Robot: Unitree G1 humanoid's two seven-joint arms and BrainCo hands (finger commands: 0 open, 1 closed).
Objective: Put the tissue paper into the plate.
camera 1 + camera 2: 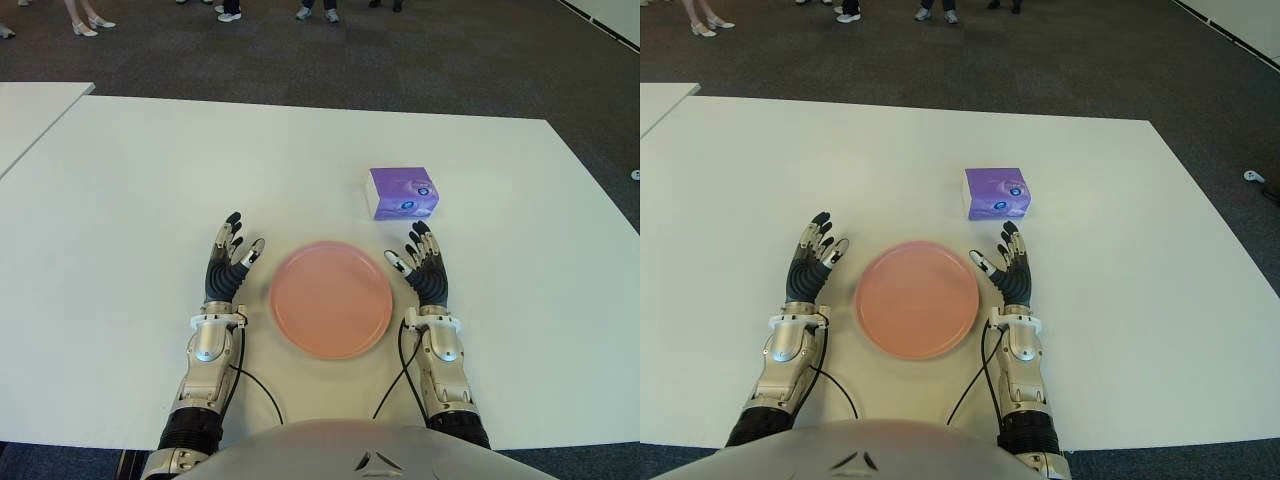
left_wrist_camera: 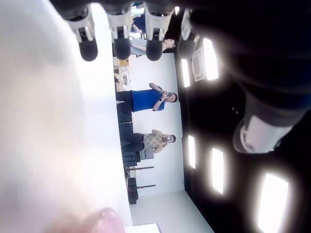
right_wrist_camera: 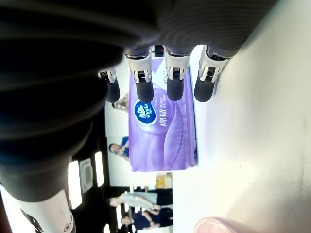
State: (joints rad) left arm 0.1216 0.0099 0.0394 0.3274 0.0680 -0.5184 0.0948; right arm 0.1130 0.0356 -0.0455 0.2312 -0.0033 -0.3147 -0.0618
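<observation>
A purple tissue pack [image 1: 402, 192] lies on the white table [image 1: 140, 180], beyond and to the right of a round pink plate [image 1: 331, 298] that holds nothing. My right hand [image 1: 422, 262] shows just right of the plate, fingers spread and pointing toward the pack, a short gap short of it. In the right wrist view the tissue pack [image 3: 163, 133] fills the space just past the straight fingertips [image 3: 144, 91]. My left hand [image 1: 230, 256] shows at the plate's left side, fingers spread and holding nothing.
A second white table [image 1: 25, 115] stands at the far left. Dark carpet [image 1: 420, 60] lies beyond the table, with several people's feet [image 1: 88, 24] along the far edge. The table's right edge [image 1: 590, 250] runs well to the right of the pack.
</observation>
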